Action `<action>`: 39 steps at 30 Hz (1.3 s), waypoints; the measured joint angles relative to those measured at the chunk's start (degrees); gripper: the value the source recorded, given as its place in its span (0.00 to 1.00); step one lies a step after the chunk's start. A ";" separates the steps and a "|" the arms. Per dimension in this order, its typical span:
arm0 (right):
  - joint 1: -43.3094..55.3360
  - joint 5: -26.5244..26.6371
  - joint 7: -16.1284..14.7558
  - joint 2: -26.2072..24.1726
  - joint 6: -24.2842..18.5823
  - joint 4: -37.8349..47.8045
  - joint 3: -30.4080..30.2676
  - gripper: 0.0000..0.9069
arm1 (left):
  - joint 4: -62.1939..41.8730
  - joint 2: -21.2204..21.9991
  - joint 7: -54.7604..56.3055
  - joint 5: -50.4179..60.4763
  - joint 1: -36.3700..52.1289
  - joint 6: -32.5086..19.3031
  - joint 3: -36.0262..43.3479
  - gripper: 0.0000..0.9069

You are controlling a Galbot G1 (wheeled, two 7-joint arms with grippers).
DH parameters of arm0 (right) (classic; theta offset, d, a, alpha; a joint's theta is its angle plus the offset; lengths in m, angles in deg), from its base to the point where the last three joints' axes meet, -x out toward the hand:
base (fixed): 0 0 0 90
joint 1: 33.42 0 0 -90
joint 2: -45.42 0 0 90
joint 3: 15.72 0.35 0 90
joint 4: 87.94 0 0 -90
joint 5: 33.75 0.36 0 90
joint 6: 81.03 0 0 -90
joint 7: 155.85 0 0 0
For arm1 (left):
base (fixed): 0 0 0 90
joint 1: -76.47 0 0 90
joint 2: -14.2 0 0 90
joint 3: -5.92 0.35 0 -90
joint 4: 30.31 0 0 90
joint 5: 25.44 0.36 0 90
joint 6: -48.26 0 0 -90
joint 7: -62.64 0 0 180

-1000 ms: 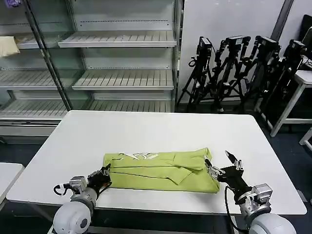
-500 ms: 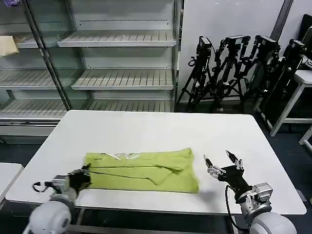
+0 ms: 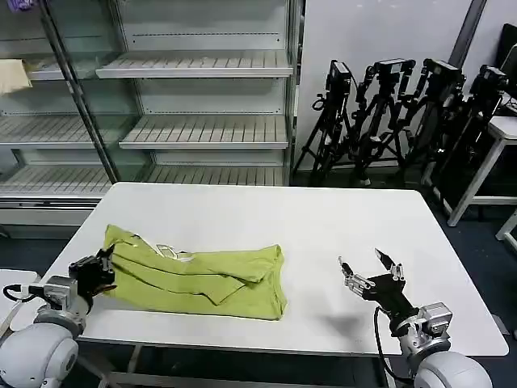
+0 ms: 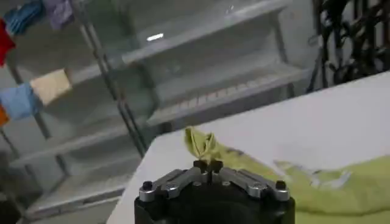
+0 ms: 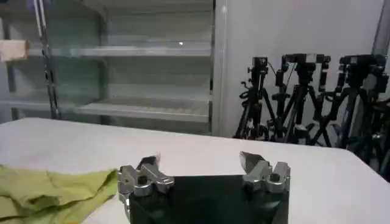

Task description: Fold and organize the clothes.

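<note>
Partly done, judging by the layers: lime T-shirt [image 3: 198,279] already doubled into a long band, lying across the near-left part of the white table [image 3: 339,218], one end bunched and rumpled. Left gripper [image 3: 103,269] at the table's left edge, fingers pinched tight on the shirt's left end, a tuft of cloth poking up between them in the left wrist view. Right gripper [image 3: 368,270] well apart from the shirt, spread wide, holding nothing. Left to do, probably: smoothing, another fold across, squaring up.
</note>
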 measured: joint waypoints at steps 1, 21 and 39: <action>-0.01 0.01 0.03 -0.11 0.06 -0.13 0.15 1.00 | 0.75 0.25 -0.13 0.17 0.34 -0.03 0.89 0.00; -0.78 0.56 0.04 -0.91 0.53 -1.37 2.35 1.00 | 2.09 7.48 -3.33 5.06 8.93 -0.86 24.55 0.00; -0.74 0.59 -0.16 -0.82 0.80 -1.70 2.63 1.00 | -2.74 9.95 2.43 -5.21 14.84 -0.10 31.20 1.00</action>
